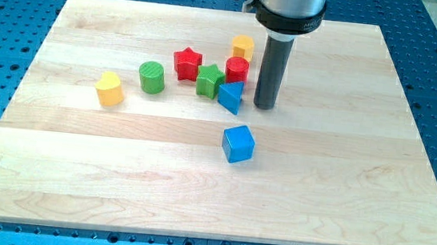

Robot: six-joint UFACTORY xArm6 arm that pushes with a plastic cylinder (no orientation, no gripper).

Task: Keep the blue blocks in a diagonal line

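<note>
A blue triangular block point(231, 96) lies near the board's middle, touching a green block point(210, 81) on its left. A blue cube point(238, 144) sits below it, slightly to the right and apart from it. My tip point(264, 105) rests on the board just right of the blue triangular block, with a small gap between them. The tip is above and slightly right of the blue cube.
A red cylinder point(236, 69) and a yellow block point(243, 47) stand above the blue triangle. A red star point(187, 62), a green cylinder point(151, 77) and a yellow heart-shaped block point(110, 89) lie to the left. The wooden board point(77, 173) sits on a blue perforated table.
</note>
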